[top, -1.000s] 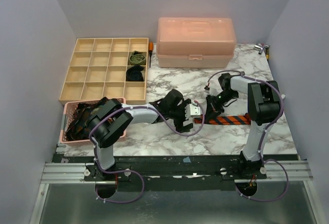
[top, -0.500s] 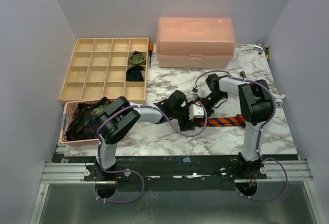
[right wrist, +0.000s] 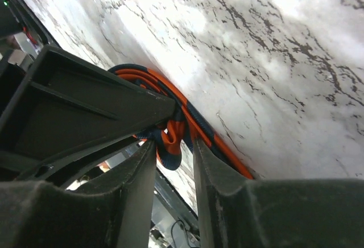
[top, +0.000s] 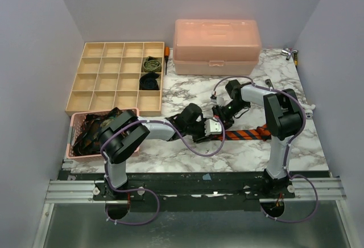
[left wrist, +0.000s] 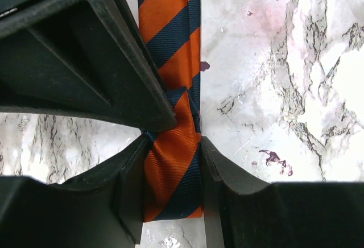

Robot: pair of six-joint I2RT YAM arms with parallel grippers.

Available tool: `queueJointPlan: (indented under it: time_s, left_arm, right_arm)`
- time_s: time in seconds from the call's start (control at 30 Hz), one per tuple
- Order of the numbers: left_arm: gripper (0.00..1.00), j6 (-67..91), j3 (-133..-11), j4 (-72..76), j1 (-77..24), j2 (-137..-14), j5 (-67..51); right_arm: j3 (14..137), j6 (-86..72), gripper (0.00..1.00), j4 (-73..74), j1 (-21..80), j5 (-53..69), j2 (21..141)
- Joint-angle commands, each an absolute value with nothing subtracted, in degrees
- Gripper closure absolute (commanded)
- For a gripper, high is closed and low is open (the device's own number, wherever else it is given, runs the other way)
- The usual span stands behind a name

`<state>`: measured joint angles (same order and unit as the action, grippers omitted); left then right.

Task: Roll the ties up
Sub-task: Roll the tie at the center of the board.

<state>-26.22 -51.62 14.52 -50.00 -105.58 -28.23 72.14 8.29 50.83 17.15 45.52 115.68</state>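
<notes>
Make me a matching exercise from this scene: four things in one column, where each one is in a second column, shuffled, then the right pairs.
Things
1. orange-and-navy striped fabric necktie
2. pale pink plastic lidded case
3. olive green rolled tie
4. pink plastic basket

Places
A. in a compartment of the wooden divider tray
B. near left of the marble table, holding dark ties
C. between the fingers of the left gripper and the right gripper
D. at the back of the table, lid shut

Pairs: 1-C, 2-D, 3-A, 4-B

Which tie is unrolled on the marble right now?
The orange-and-navy striped tie; the olive tie and black tie sit rolled in the organiser tray.
</notes>
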Motion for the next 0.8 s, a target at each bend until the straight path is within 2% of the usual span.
queueJointPlan:
  time_s: [0.0,0.1,0.13,0.27,0.37,0.77]
  left_arm:
    - [0.65,-26.07,-50.84,6.71,-49.92,-108.03,-25.64]
    - [0.63,-26.04,-51.72,5.95,-50.00,-108.46,-25.47]
    - [0.59,-25.78,-51.63,6.08,-49.88,-108.19,-25.58]
    - [0.34,-23.05,-47.17,11.22,-47.13,-103.53,-28.84]
    - [0.27,-22.41,-42.47,16.89,-45.91,-99.82,-30.34]
    - [0.29,-19.07,-44.68,21.61,-46.57,-103.20,-34.58]
  right_arm:
    - [71.98,7.50,0.72,47.51,16.83,46.27,114.19]
    - [72.00,7.88,0.96,47.95,16.79,44.94,115.45]
    - [71.98,7.98,1.00,48.11,16.79,43.87,115.73]
    - [70.23,8.39,1.00,47.89,16.74,38.40,116.53]
    - [68.69,8.17,1.00,46.32,16.79,34.53,116.71]
    - [67.55,7.03,1.00,43.82,17.22,29.27,117.95]
